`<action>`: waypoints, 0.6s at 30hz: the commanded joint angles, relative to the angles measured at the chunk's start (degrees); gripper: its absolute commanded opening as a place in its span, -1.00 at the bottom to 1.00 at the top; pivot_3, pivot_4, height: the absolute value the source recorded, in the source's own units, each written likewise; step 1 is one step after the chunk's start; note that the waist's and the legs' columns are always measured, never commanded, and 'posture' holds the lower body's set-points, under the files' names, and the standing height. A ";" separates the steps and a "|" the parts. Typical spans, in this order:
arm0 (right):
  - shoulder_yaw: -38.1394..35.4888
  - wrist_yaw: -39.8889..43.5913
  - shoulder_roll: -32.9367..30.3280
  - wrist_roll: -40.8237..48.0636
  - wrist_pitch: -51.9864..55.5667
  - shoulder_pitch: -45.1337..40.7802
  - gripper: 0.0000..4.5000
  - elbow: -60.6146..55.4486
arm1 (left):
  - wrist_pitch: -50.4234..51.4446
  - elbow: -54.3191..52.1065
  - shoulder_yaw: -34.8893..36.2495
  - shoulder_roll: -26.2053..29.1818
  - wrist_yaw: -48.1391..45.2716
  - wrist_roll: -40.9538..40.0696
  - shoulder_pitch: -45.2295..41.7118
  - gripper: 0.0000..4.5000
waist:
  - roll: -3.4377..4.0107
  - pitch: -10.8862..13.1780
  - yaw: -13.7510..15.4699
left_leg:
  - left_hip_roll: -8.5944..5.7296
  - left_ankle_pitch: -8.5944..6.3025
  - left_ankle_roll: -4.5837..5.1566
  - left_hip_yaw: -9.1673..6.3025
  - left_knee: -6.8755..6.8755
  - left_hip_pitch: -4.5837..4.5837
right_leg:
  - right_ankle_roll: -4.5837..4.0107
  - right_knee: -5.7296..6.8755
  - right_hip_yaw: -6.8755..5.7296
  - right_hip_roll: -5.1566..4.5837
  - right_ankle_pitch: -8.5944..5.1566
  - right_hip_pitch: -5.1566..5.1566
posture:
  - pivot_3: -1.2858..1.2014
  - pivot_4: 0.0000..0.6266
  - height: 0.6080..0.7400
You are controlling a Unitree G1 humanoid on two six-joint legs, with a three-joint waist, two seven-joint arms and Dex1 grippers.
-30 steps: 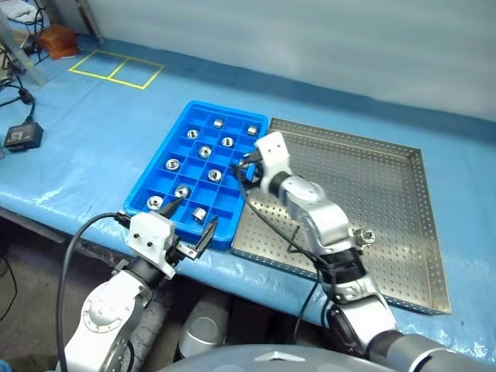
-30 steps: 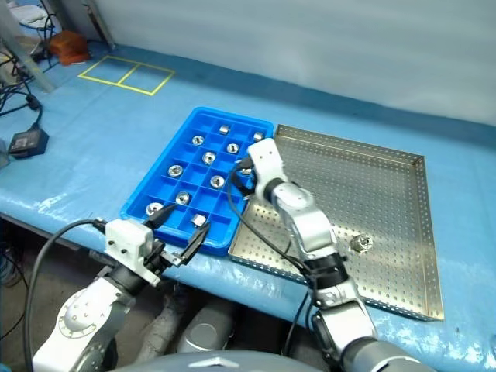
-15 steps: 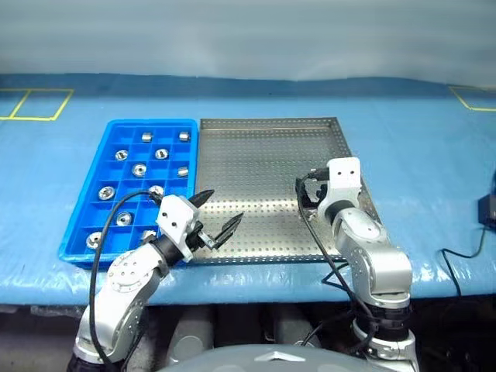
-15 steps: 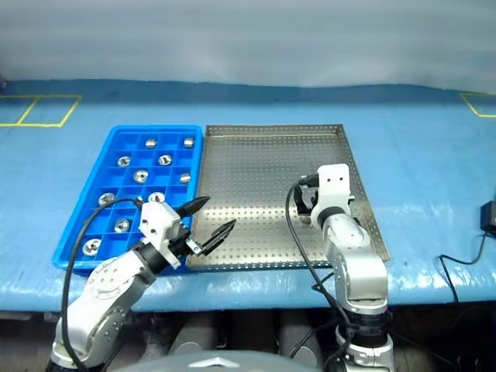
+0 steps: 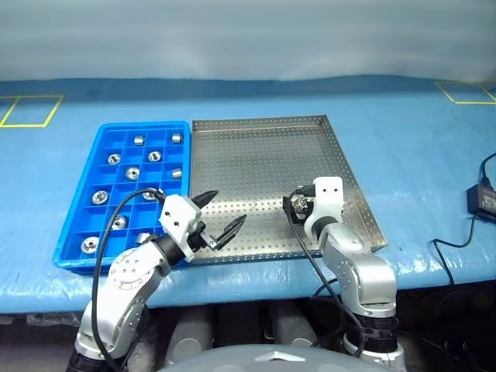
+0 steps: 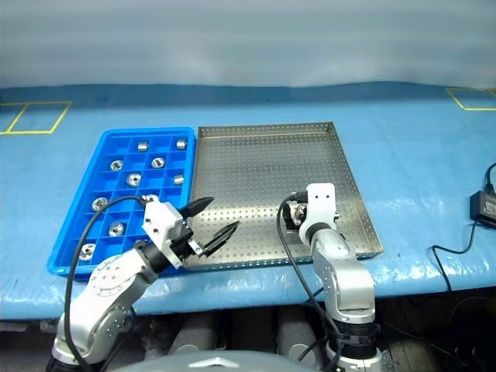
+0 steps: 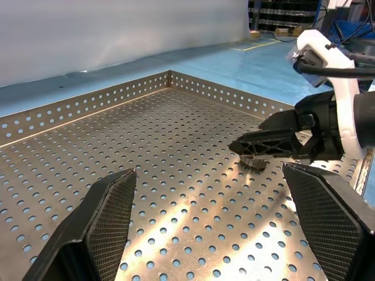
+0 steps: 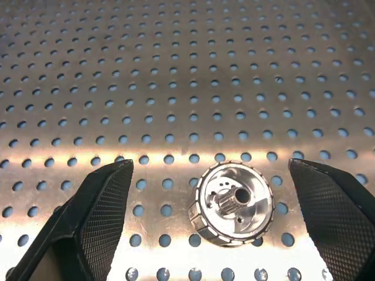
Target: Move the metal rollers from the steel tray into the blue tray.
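Note:
The steel tray [image 5: 256, 163] lies right of the blue tray [image 5: 143, 126], whose compartments hold several metal rollers [image 5: 139, 140]. One roller [image 8: 234, 205] stands on end on the steel tray's perforated floor near its near right corner. My right gripper [image 8: 210, 175] is open and low over the floor, with that roller between its fingers [image 8: 99, 216] and touching neither. My left gripper [image 5: 226, 208] is open and empty above the steel tray's near left corner. The left wrist view looks across the tray to the right gripper [image 7: 275, 140] hanging over the roller [image 7: 253, 162].
Blue cloth covers the table, and both trays sit close to its front edge. A black power adapter [image 5: 482, 199] with a cable lies at the right. Yellow tape squares [image 5: 23, 108] mark the far corners.
The camera has swung right. My right gripper left the blue tray, crossed the steel tray and dropped around the lone roller. My left gripper shifted from the blue tray's near edge to the steel tray.

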 commanded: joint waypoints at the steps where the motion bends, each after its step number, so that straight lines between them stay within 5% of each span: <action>1: -0.29 0.82 -1.03 0.48 -1.86 -0.66 0.71 0.28 | -0.47 -1.52 0.48 0.34 0.52 -0.04 0.44 0.94 | 0.00 0.00 0.06 | 0.00 0.00 0.00 0.01 0.00 0.00 | 0.01 0.00 0.01 0.00 0.00 -0.01 | 0.09 -0.52 1.00; 8: -0.35 2.67 -2.63 2.12 -1.78 -5.28 -0.25 -1.60 | -0.91 -2.43 0.87 0.24 1.56 0.06 2.10 0.94 | 0.00 0.00 0.09 | 0.02 0.00 0.00 0.01 -0.01 0.00 | 0.19 0.01 0.02 0.04 0.11 -0.04 | 0.12 -0.52 1.00; 18: 8.96 7.75 -1.09 4.10 -2.43 -19.04 -0.25 1.52 | -1.16 -5.53 3.34 0.32 4.81 0.70 6.19 0.94 | -0.02 0.02 1.48 | 0.01 0.00 0.01 0.01 -0.07 0.00 | 0.11 0.16 0.03 0.04 0.13 -0.14 | 0.20 -0.52 1.00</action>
